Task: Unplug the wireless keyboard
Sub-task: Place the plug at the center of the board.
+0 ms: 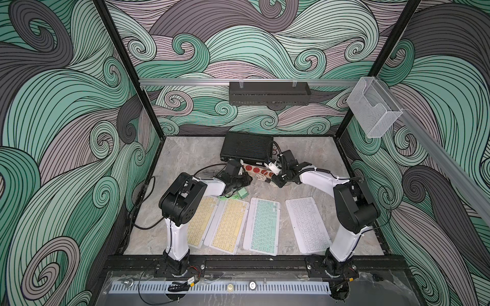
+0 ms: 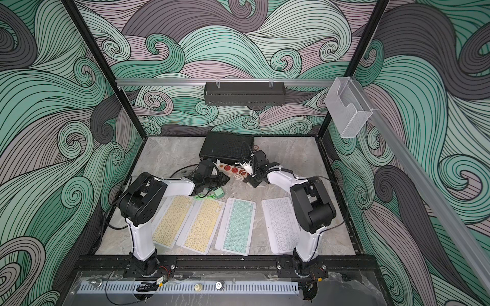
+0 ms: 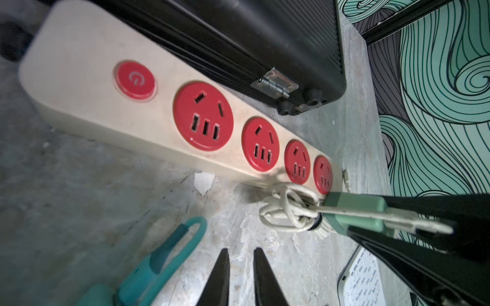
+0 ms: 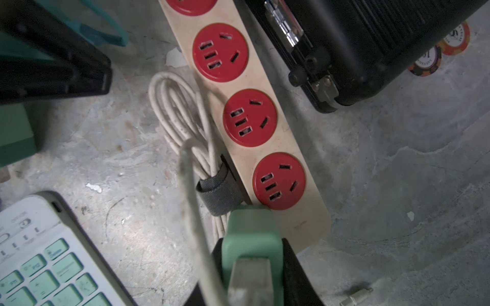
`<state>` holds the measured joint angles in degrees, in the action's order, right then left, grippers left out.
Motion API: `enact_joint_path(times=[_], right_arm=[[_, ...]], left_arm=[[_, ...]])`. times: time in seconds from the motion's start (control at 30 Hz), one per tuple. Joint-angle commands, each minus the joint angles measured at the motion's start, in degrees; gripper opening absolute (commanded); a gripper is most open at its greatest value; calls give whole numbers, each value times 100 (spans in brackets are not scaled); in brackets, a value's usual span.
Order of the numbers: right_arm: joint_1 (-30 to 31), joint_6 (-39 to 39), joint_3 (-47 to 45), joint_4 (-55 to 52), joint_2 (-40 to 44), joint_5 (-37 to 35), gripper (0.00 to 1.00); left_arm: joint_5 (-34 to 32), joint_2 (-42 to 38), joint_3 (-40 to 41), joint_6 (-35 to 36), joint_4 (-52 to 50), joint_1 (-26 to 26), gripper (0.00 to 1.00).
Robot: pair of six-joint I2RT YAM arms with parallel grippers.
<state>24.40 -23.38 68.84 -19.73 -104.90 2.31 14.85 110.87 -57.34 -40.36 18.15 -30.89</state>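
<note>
My right gripper (image 4: 252,247) is shut on a green charger block (image 4: 250,233) just off the end of the beige power strip (image 4: 252,119). A white cable's plug (image 4: 250,278) sits in that block, and the rest of the cable (image 4: 180,114) lies coiled in a grey strap beside the strip. My left gripper (image 3: 241,251) hovers over bare table, its fingers a narrow gap apart and holding nothing. Several keyboards lie in a row in front, among them a mint one (image 1: 262,226) and a white one (image 1: 309,225). Whether the cable reaches a keyboard is hidden.
A black case (image 1: 246,148) lies right behind the power strip (image 1: 256,171). A second green block (image 1: 241,194) with a green cable (image 1: 228,197) lies by the left gripper (image 1: 244,182). Two yellow keyboards (image 1: 228,226) sit at the left. Poker chips (image 4: 427,62) lie beside the case.
</note>
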Motion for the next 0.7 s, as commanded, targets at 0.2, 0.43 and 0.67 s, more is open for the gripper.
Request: enact_joint_path(times=[0.2, 0.43, 0.67], right_arm=[[-485, 250, -173, 129, 20, 324, 0], [-1118, 723, -247, -276, 98, 1571, 0], [-1204, 712, -282, -419, -63, 1619, 0]], left_arm=[[145, 84, -181, 90, -135, 31, 20], [126, 7, -121, 90, -104, 30, 20], [5, -139, -10, 151, -50, 24, 20]])
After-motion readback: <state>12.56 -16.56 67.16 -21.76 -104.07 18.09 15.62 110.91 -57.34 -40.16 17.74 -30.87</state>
